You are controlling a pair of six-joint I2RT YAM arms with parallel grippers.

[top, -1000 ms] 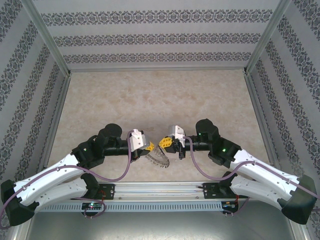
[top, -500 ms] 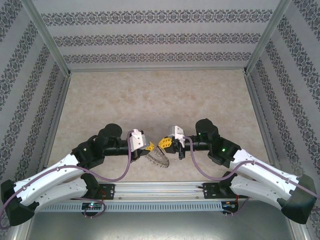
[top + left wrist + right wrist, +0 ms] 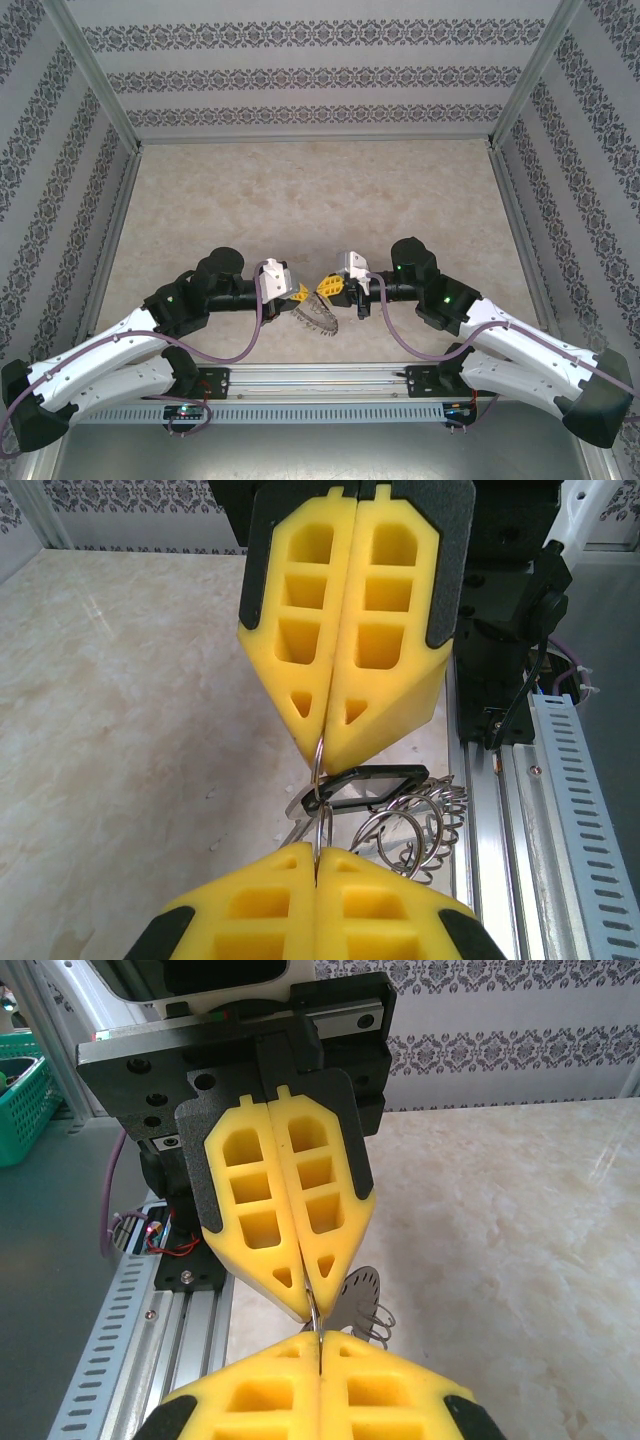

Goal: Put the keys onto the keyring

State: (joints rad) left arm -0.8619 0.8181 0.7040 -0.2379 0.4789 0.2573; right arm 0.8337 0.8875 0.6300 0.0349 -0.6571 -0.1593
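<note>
Nothing moved since a second ago: left gripper [image 3: 298, 293] and right gripper [image 3: 330, 286] sit tip to tip over the near edge of the table [image 3: 300, 190], both claws pressed together, each apparently pinching its own thin wire loop of the keyring [image 3: 410, 825], which dangles beside them. Key [image 3: 380, 773] lies against those loops, whether threaded unclear. Light, stiff, slick metal: take the ring by its flat rim, the key by its dark head.

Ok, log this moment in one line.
left gripper: shut on keyring wire loop | right gripper: shut on another loop, tip to tip | key: beside those loops, threaded or not unclear
</note>
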